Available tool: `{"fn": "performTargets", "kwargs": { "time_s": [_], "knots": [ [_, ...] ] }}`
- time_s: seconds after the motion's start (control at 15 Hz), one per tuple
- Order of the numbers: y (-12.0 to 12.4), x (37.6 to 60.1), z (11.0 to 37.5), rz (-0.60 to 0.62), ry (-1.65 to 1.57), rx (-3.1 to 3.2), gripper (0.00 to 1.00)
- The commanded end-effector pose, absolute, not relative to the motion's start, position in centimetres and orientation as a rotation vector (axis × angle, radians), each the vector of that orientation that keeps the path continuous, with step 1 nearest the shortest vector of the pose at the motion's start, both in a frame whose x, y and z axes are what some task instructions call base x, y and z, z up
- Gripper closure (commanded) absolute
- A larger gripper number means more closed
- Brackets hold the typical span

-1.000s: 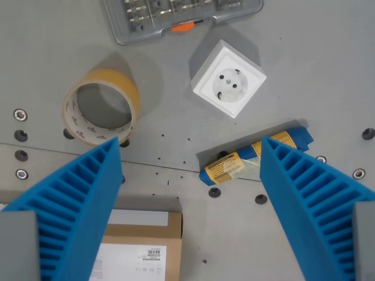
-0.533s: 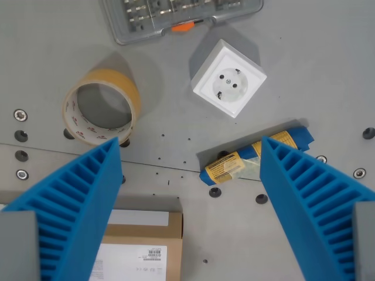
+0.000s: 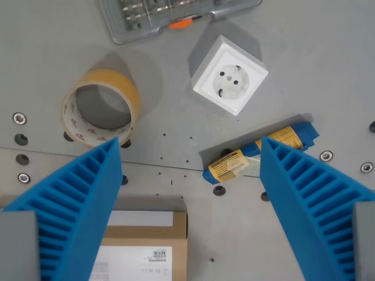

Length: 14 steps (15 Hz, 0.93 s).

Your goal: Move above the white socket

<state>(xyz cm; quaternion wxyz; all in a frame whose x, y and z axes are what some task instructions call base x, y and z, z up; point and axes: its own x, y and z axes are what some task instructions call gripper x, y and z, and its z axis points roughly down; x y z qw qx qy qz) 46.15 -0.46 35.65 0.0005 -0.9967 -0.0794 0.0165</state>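
Even, bright light fills the wrist view, and the grey desk [image 3: 304, 52] shows no hot glare. Shadows are soft: the white socket [image 3: 229, 82] throws a dim one up and toward the wrist view's left, and the tape roll [image 3: 100, 115] throws one upward as well, so the light seems to come from the lower side. The package [image 3: 261, 151] has a narrow dark edge along its upper side. The desk's things are sharp; the blue claw [image 3: 190, 170] fingers [image 3: 76, 205] look slightly soft near the bottom edge.
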Motion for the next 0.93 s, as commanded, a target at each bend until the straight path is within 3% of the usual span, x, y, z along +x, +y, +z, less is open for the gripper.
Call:
{"fn": "performTargets", "kwargs": {
  "time_s": [0.07,0.93],
  "knots": [
    [-1.0,45.8,34.2,-0.074,-0.041,-3.15,0.0],
    [-2.7,45.3,28.0,-0.08,0.339,-3.13,0.0]
  ]
}}
